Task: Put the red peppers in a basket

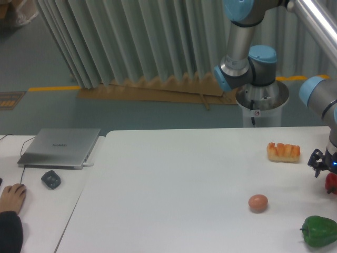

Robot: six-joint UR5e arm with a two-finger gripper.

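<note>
My fingers (pixel 322 167) sit at the desk's (pixel 179 174) right edge, just above the red pepper (pixel 331 183), which is mostly cut off there; can't tell how wide they are or whether they grip it. Green pepper (pixel 319 231) at the near right corner, egg (pixel 258 202) left of it, orange ridged food piece (pixel 283 152) behind.

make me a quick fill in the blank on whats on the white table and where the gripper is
1. The gripper sits at the table's ____ edge, beside the red pepper.
2. The bell pepper in the near right corner is ____.
3. The egg lies ____ the camera than the orange food item.
4. The closed laptop sits on the ____ side.

Missing words: right; green; nearer; left
</note>
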